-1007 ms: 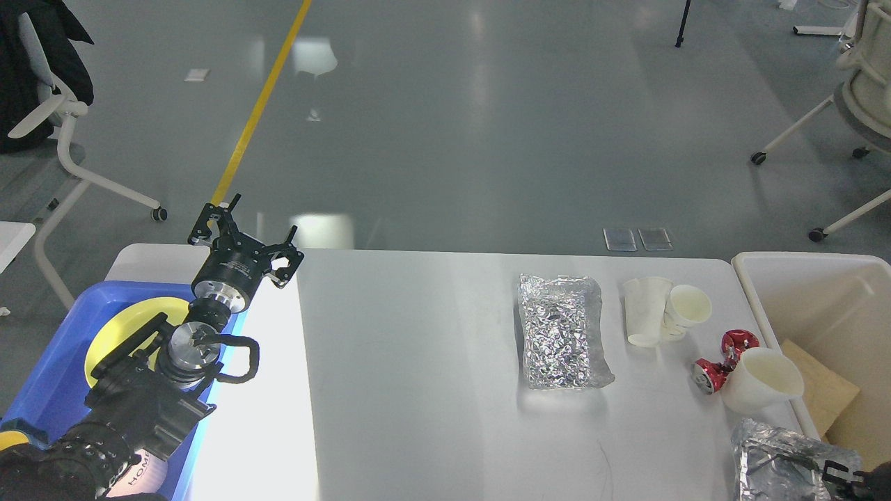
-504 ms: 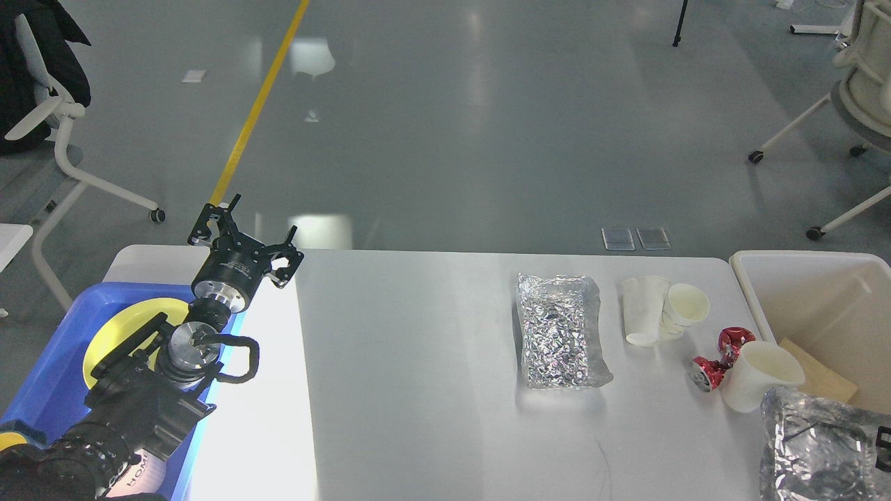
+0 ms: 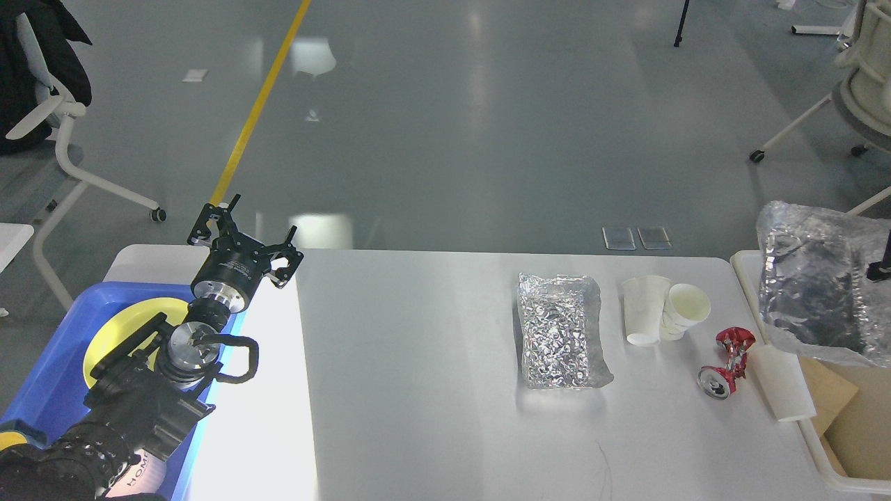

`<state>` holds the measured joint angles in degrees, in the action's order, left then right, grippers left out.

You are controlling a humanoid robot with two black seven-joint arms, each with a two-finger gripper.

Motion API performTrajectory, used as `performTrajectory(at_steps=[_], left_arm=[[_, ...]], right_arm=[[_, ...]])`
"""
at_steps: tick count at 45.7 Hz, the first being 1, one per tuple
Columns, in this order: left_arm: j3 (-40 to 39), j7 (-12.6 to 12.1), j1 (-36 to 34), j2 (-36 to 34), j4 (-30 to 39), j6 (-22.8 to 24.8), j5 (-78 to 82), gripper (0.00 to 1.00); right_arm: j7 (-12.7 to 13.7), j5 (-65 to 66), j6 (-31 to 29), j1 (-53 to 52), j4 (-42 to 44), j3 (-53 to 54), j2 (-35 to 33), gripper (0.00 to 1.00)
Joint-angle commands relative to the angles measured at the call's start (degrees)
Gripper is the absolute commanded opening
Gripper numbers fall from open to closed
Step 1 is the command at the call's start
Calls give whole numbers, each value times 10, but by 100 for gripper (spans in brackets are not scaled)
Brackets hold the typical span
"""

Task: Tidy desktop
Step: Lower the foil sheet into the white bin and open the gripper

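Observation:
The white-grey desktop point(image 3: 418, 376) holds a crinkled silver foil bag point(image 3: 560, 341), two paper cups point(image 3: 644, 309) leaning together, a crushed red can point(image 3: 727, 362) and a white cup point(image 3: 783, 383) lying on its side by the right edge. A second foil bag point(image 3: 814, 285) hangs in the air above the beige bin point(image 3: 825, 466). Of my right gripper point(image 3: 878, 268) only a small dark part shows at the frame's right edge, gripping that bag. My left gripper point(image 3: 240, 233) stands open and empty over the desktop's far left corner.
A blue tray point(image 3: 49, 390) with a yellow plate point(image 3: 122, 327) sits at the left, under my left arm. A brown cardboard piece point(image 3: 832, 393) lies in the bin. Office chairs stand on the floor beyond the desk.
The foil bag in my right gripper rose from the desk's near right corner to above the bin. The white cup fell onto its side and the red can shifted. The left arm stayed still.

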<state>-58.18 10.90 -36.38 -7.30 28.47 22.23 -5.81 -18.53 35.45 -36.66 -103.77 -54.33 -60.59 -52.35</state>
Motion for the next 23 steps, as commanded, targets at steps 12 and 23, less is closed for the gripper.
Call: performTrajectory(at_steps=[12, 23], left_arm=[[0, 0, 0, 0, 0, 0, 0, 98], [0, 0, 0, 0, 0, 0, 0, 98]], right_arm=[[25, -19, -183, -200, -118, 61, 130, 0], [67, -58, -183, -260, -167, 63, 175, 0]])
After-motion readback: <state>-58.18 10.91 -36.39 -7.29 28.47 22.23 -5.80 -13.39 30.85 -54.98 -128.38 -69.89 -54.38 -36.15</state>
